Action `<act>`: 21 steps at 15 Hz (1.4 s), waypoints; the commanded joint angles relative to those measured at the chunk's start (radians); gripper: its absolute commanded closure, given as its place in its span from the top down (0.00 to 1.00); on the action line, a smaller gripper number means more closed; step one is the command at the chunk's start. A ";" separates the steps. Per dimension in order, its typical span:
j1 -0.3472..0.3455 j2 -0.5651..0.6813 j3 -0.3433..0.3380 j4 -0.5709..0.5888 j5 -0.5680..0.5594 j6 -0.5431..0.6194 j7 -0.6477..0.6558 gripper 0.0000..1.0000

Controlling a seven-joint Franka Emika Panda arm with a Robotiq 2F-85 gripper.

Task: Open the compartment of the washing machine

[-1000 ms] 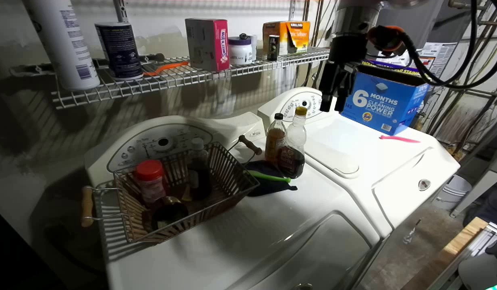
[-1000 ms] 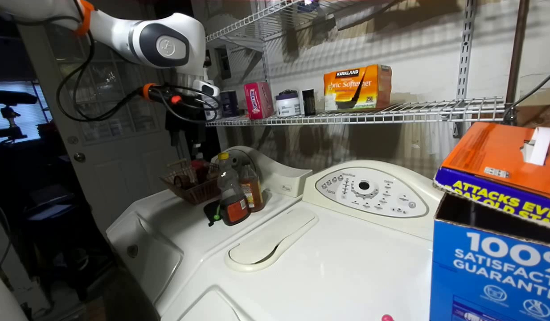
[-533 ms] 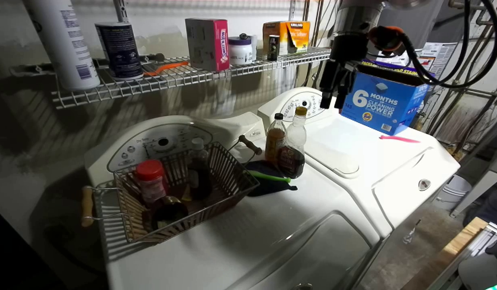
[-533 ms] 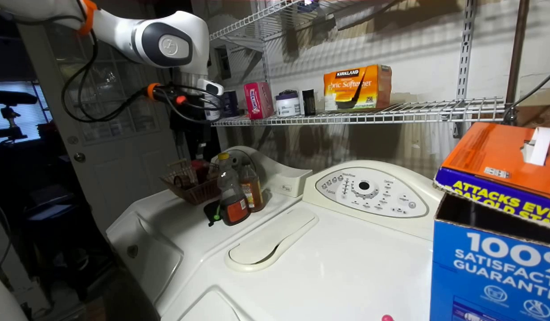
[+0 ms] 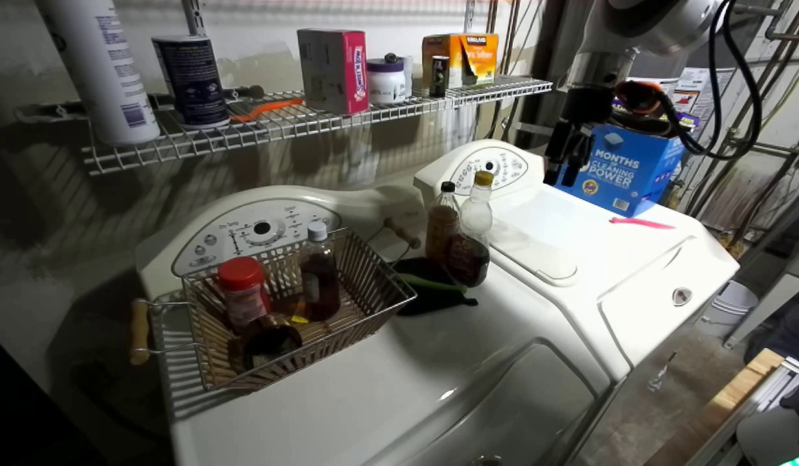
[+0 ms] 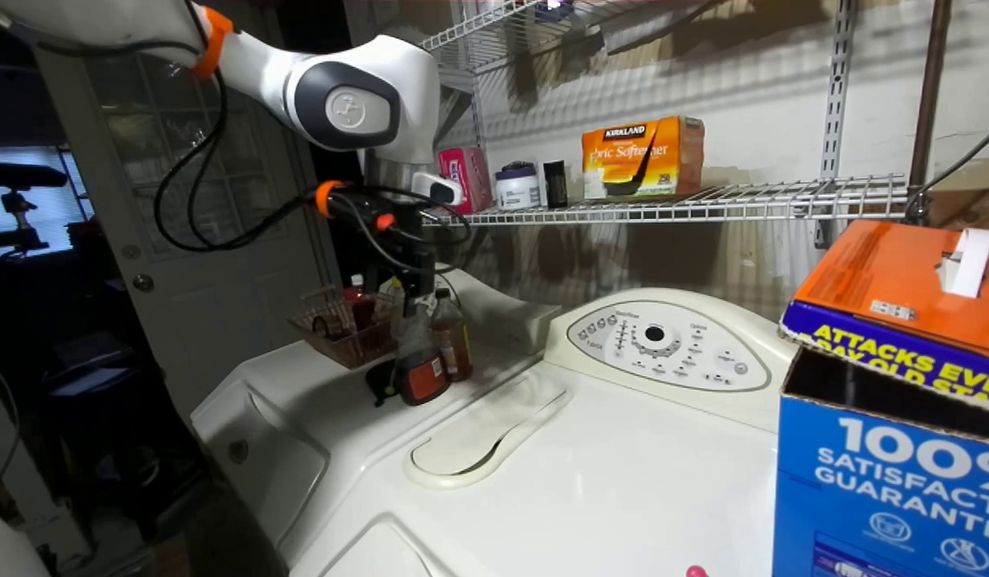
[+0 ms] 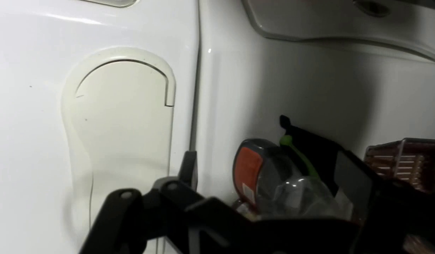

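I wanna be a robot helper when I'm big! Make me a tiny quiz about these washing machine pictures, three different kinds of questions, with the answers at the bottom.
1. Pick one: what colour is the jar lid in the wire basket?
a) green
b) red
c) blue

2. True or false: on the washing machine, the compartment lid lies down, not swung up.

3. Fill the gap: the orange Kirkland box sits on a wire ____.

Key: 1 b; 2 true; 3 shelf
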 commanded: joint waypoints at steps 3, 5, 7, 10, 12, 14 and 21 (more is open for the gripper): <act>-0.061 0.134 -0.043 -0.042 0.027 0.170 -0.099 1.00; -0.082 0.185 -0.051 -0.050 0.013 0.225 -0.119 1.00; -0.104 0.228 -0.055 -0.046 0.027 0.229 -0.132 1.00; -0.113 0.222 -0.041 -0.053 -0.001 0.222 -0.106 1.00; -0.115 0.229 -0.041 -0.051 -0.002 0.225 -0.107 1.00; -0.115 0.229 -0.041 -0.048 -0.002 0.225 -0.107 1.00; -0.151 0.282 -0.049 -0.030 0.045 0.247 -0.212 1.00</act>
